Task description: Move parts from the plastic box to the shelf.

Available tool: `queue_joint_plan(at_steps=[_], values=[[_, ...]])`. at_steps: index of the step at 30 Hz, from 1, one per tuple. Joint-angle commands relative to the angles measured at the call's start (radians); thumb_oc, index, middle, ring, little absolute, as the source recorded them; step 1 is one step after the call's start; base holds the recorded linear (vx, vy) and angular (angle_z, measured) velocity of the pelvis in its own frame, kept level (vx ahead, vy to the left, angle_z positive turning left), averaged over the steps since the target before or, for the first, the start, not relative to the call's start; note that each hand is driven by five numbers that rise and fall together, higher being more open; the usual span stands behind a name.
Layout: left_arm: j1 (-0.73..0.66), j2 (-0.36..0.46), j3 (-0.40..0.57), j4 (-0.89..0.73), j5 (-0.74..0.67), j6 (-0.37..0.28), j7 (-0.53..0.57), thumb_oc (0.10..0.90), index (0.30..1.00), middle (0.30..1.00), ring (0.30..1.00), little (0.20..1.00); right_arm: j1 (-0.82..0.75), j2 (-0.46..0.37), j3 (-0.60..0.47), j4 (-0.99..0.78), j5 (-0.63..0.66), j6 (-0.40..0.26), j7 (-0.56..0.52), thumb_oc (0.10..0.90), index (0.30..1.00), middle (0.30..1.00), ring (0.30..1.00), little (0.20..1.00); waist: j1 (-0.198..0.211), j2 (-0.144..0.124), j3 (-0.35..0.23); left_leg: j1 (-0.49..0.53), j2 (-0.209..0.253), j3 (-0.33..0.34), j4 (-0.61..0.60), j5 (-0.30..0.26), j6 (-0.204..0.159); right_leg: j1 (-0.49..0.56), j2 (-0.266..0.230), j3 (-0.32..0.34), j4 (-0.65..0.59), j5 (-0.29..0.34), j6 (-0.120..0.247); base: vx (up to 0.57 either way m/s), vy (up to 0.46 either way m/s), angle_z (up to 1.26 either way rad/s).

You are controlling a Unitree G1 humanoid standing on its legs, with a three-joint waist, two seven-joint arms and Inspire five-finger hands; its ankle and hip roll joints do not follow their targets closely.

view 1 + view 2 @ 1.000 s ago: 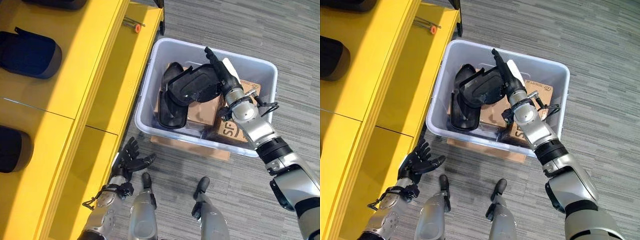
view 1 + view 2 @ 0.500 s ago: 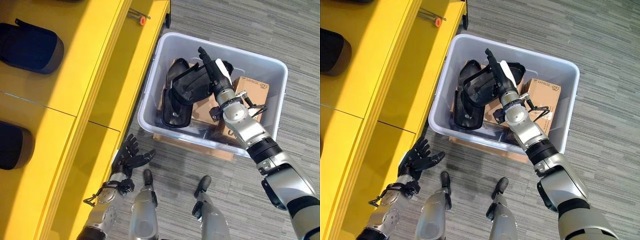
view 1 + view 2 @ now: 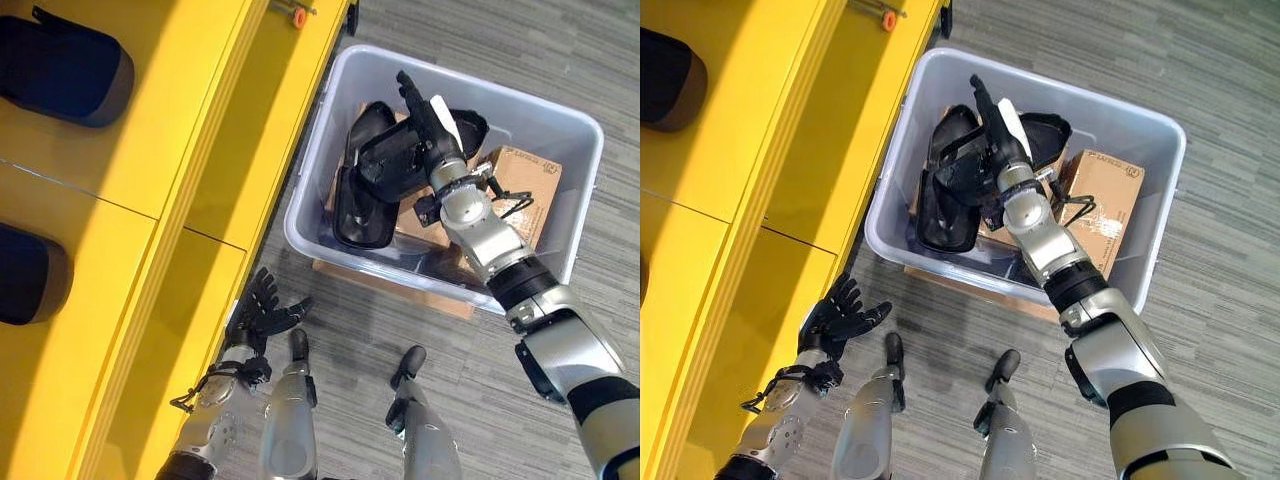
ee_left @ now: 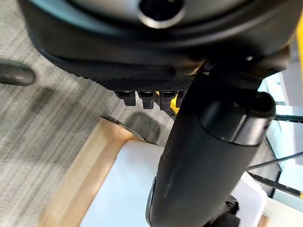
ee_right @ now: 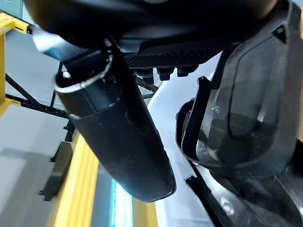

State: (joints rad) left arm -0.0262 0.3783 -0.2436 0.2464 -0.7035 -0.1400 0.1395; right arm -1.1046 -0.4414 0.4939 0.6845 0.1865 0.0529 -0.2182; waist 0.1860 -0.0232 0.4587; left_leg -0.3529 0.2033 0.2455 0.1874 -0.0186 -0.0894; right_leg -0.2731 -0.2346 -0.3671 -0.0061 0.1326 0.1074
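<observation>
A grey plastic box (image 3: 360,262) stands on the floor beside the yellow shelf (image 3: 170,150). Inside it lie black moulded parts (image 3: 362,195) stacked against each other. My right hand (image 3: 428,125) reaches into the box with its fingers straight, lying along the topmost black part (image 5: 241,118); its back has a white cover. Low down beside the shelf's front edge, my left hand (image 3: 262,312) hangs open with fingers spread and holds nothing.
Cardboard boxes (image 3: 525,185) fill the box's right half. A wooden board (image 3: 395,290) lies under the box. Two dark parts (image 3: 65,65) (image 3: 30,275) rest on the shelf, and an orange-tipped tool (image 3: 298,15) lies at its far end.
The camera has shifted. My right hand has reached further across the black parts toward the shelf side of the box. The left hand has stayed where it was.
</observation>
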Motion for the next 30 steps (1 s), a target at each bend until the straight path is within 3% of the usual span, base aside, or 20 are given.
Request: queue_joint_plan(at_steps=[1, 30], values=[[-0.002, 0.059, -0.038, -0.119, -0.020, -0.086, 0.005, 0.900, 1.000, 1.000, 1.000, 1.000, -0.196, -0.025, 0.014, -0.003, -0.056, -0.073, -0.046, 0.900, 1.000, 1.000, 1.000, 1.000, 0.011, -0.021, -0.014, -0.069, 0.057, -0.013, -0.016, 0.074, -0.044, 0.120, -0.112, 0.084, 0.069, -0.019, 0.108, 0.01, 0.015, 0.07], [-0.091, 0.033, -0.074, -0.109, -0.024, -0.120, 0.062, 0.900, 1.000, 1.000, 1.000, 1.000, -0.263, -0.001, 0.067, 0.148, -0.153, -0.061, -0.069, 0.900, 1.000, 1.000, 1.000, 1.000, -0.009, 0.031, 0.045, -0.174, 0.029, 0.000, -0.006, 0.059, -0.030, 0.020, -0.133, 0.105, 0.065, 0.018, 0.118, 0.01, 0.007, 0.03]])
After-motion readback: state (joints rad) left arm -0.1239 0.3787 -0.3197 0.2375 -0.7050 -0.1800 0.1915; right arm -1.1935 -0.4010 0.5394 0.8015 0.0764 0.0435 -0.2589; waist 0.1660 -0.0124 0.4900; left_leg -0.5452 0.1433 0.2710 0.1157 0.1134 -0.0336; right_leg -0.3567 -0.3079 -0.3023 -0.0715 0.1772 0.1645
